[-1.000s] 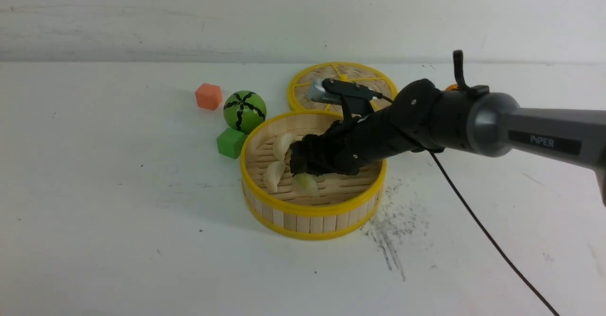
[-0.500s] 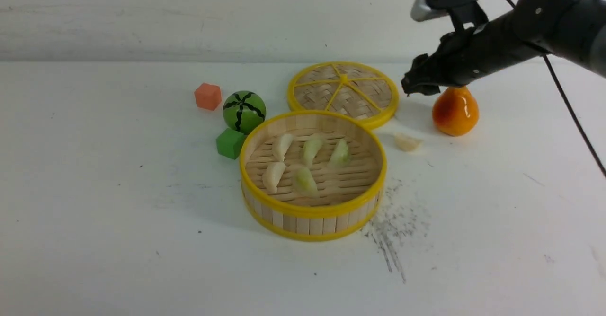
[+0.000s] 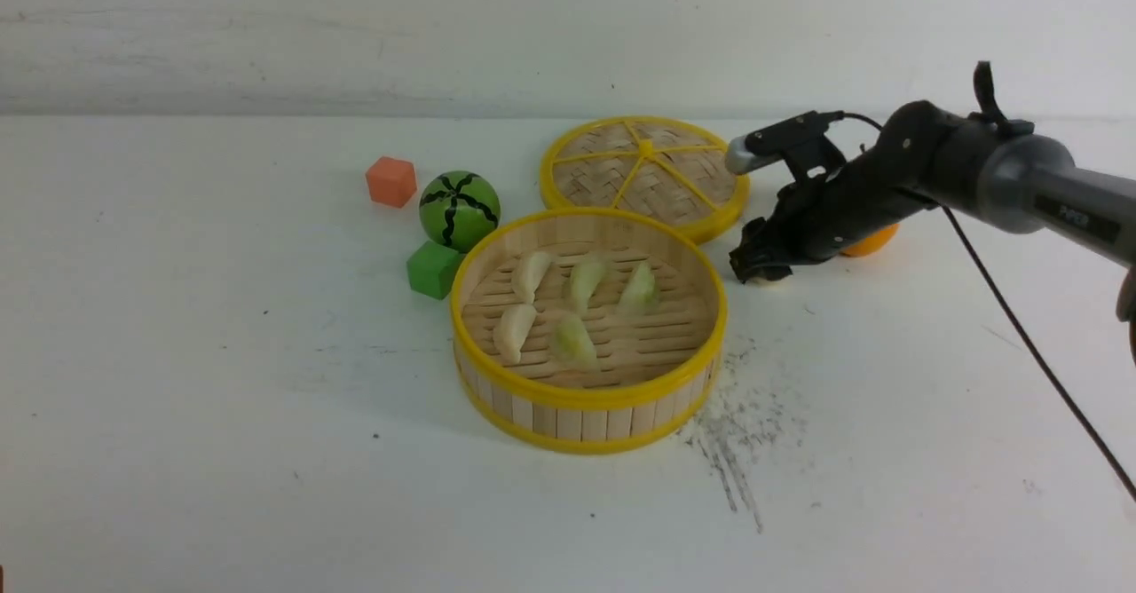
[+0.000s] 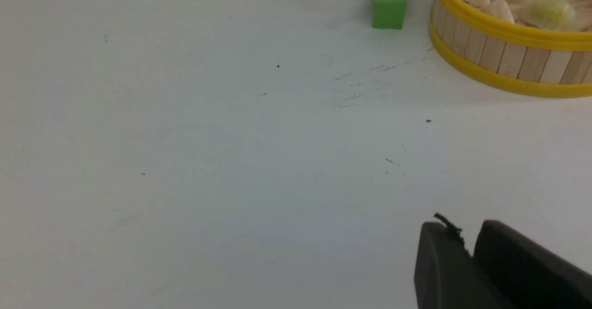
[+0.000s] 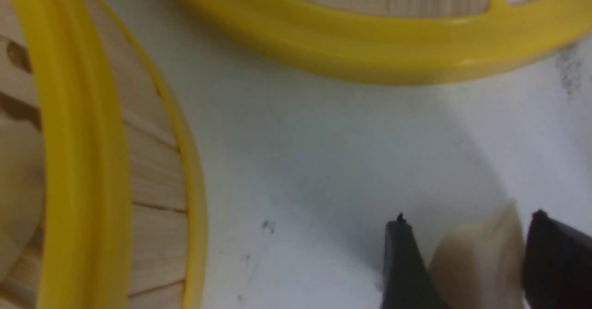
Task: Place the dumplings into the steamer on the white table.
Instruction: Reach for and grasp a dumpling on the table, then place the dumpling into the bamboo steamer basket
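The steamer (image 3: pixel 586 395) stands mid-table on the white table (image 3: pixel 222 353) and holds several dumplings, cream ones (image 3: pixel 531 273) on its left and pale green ones (image 3: pixel 572 340) toward the middle. Just right of the steamer, my right gripper (image 3: pixel 754 269) is down at the table surface. In the right wrist view its fingers (image 5: pixel 469 219) are closing in on both sides of a cream dumpling (image 5: pixel 481 262) that still rests on the table, close to the steamer wall (image 5: pixel 83 161). My left gripper (image 4: pixel 465 235) hangs shut and empty over bare table, short of the steamer (image 4: pixel 508 31).
The flat woven lid (image 3: pixel 643 167) lies right behind the steamer. An orange pear (image 3: pixel 874 240) sits behind my right arm. A watermelon ball (image 3: pixel 459 209), green cube (image 3: pixel 432 269) and orange cube (image 3: pixel 390 181) sit left of the steamer. A black cable (image 3: pixel 1021 327) trails from the right arm.
My right arm left the steamer, rose to the right, then came down onto the lone cream dumpling by the pear, and its fingers narrowed around it. One more green dumpling lies in the steamer.
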